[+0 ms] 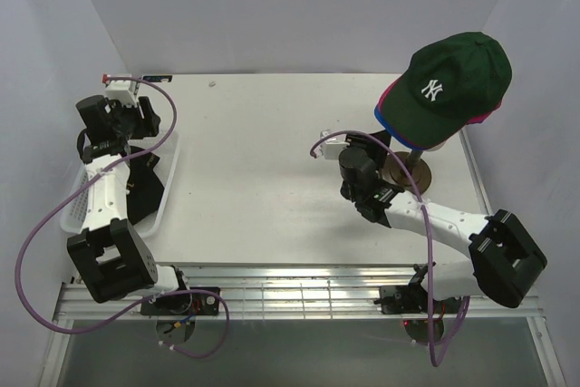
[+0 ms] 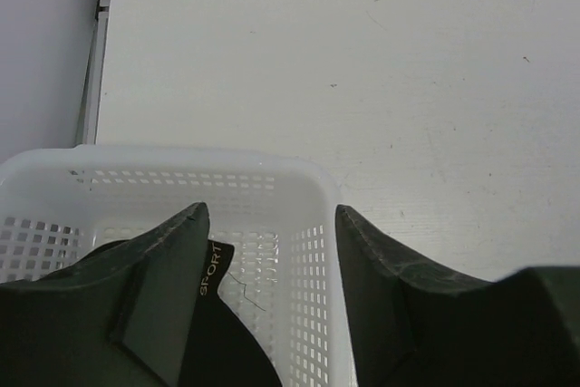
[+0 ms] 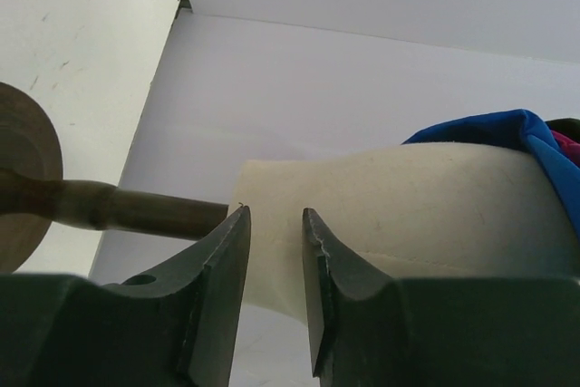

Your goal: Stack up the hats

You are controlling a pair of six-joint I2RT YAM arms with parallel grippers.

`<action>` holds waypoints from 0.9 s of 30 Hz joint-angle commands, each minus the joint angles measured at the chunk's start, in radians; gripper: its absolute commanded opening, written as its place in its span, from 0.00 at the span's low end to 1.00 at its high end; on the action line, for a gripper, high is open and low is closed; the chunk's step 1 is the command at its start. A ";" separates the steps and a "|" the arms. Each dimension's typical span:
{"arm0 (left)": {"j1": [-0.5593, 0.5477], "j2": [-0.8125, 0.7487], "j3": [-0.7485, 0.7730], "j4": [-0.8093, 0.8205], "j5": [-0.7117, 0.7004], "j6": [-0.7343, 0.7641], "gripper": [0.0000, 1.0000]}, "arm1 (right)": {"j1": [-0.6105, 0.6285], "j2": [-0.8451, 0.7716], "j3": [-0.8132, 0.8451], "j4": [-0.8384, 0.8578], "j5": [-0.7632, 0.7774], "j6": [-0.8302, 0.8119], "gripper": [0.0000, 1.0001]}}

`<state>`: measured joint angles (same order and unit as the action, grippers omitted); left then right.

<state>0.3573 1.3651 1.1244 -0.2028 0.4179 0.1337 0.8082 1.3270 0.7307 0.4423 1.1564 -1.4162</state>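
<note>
Two arms stand at the near edge of the white desk (image 1: 272,169), one reaching to each side. At the left edge of the desk sits a white mesh basket (image 2: 181,162), with the left arm bent over it. At the far right, a cream mannequin head (image 3: 408,206) is held up on a dark stem above a round base (image 1: 408,172). Three caps are stacked on that head. The dark green cap (image 1: 453,79) with its white NY logo is on top, and the pink cap (image 1: 388,95) and blue cap (image 3: 507,129) show only as edges beneath it. The black cap (image 2: 227,333) lies inside the basket. The left hand (image 2: 272,213) hangs over it with its jaws spread wide and nothing between them. The right hand (image 3: 275,215) is raised beside the neck of the head, its jaws a narrow slit apart, gripping nothing. A small tag reading SPORT (image 2: 208,271) shows on the black cap.
</note>
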 commanded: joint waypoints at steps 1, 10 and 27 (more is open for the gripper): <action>0.022 -0.021 0.000 -0.018 -0.030 0.032 0.71 | 0.035 -0.034 -0.001 -0.086 0.002 0.080 0.37; 0.143 0.135 0.113 -0.158 -0.186 0.165 0.84 | 0.121 0.005 0.093 -0.332 -0.083 0.296 0.43; 0.255 0.341 0.135 -0.286 -0.107 0.231 0.73 | 0.144 0.077 0.128 -0.372 -0.077 0.322 0.43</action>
<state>0.6075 1.6974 1.2282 -0.4202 0.2600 0.3393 0.9451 1.4052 0.8154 0.0685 1.0714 -1.1213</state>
